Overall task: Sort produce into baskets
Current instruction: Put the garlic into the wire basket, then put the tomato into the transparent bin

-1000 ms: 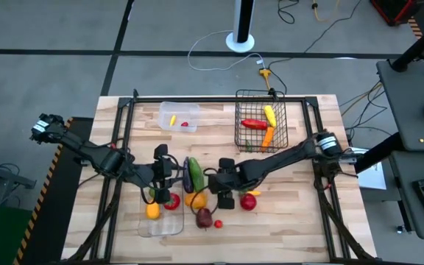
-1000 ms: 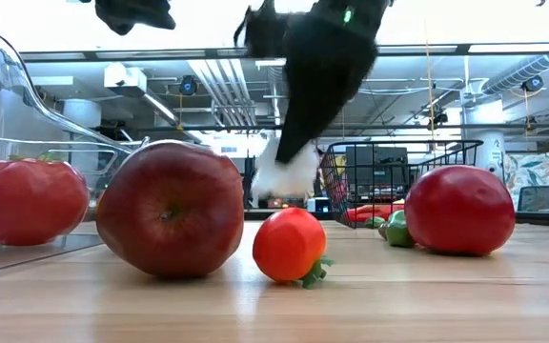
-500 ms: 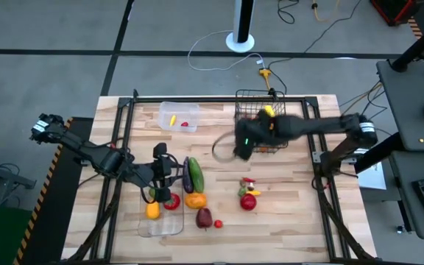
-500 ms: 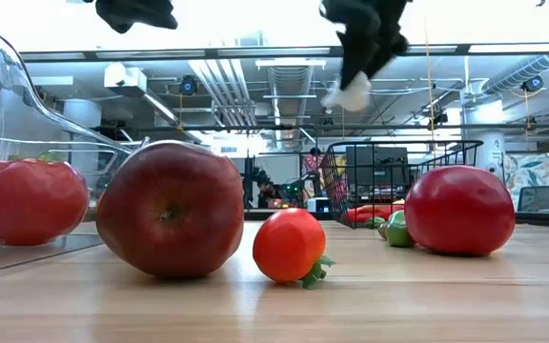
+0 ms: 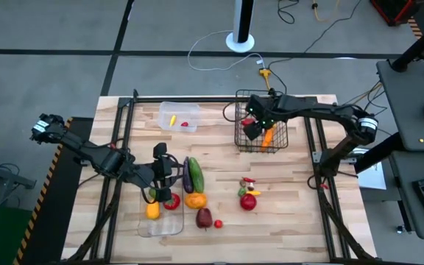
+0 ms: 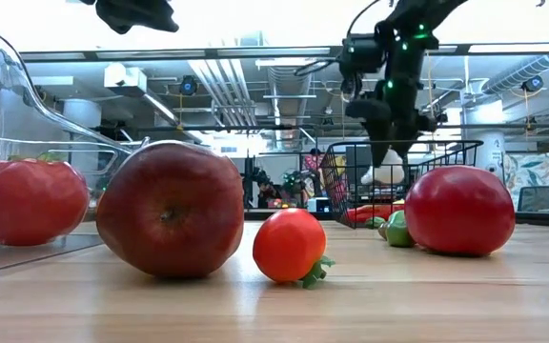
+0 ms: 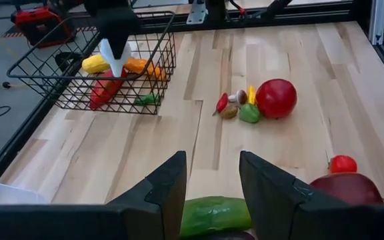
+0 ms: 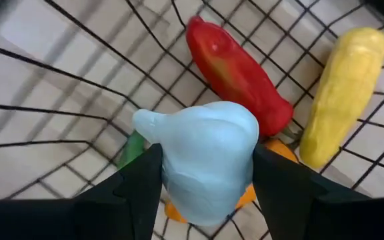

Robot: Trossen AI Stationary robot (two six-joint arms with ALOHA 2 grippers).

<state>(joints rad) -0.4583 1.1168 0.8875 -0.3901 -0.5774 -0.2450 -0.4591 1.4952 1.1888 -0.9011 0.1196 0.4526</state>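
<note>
right gripper [image 5: 250, 130]: over the black wire basket [image 5: 280, 141] at the table's far right part, fingers clamped on the white bulb [image 8: 209, 160]; bulb hangs above the basket contents, not touching them as far as I can tell
white bulb elsewhere: seen in low view [image 6: 385, 172] under the arm, in left wrist view [image 7: 115, 56] above the basket
basket contents: long red pepper [image 8: 235, 71], yellow pepper [image 8: 344, 93], orange piece [image 7: 142, 66] partly under the bulb, small green piece [image 7: 148, 99] at the basket edge
left gripper [image 7: 211, 190]: near the table's front left, fingers apart, holding nothing; green cucumber [image 7: 215, 214] lies just below the gap between them
long clear tray [image 5: 175, 227]: front left, holds a red tomato [image 5: 171, 202] and a yellow-orange piece [image 5: 152, 211]
small clear tub [image 5: 165, 110]: far left, holds a yellow bit [image 5: 173, 120] and a red bit [image 5: 185, 124]
eggplant [image 5: 196, 175]: beside the cucumber, just right of the left gripper
orange pepper [image 5: 195, 199]: touching the eggplant's near end
dark red apple [image 6: 171, 209]: on the table beside the tray
small red tomato [image 6: 289, 245]: just beside the apple
big red tomato [image 7: 276, 97]: mid table, with a cluster of small pieces [image 7: 237, 105] touching it, well apart from the basket
</note>
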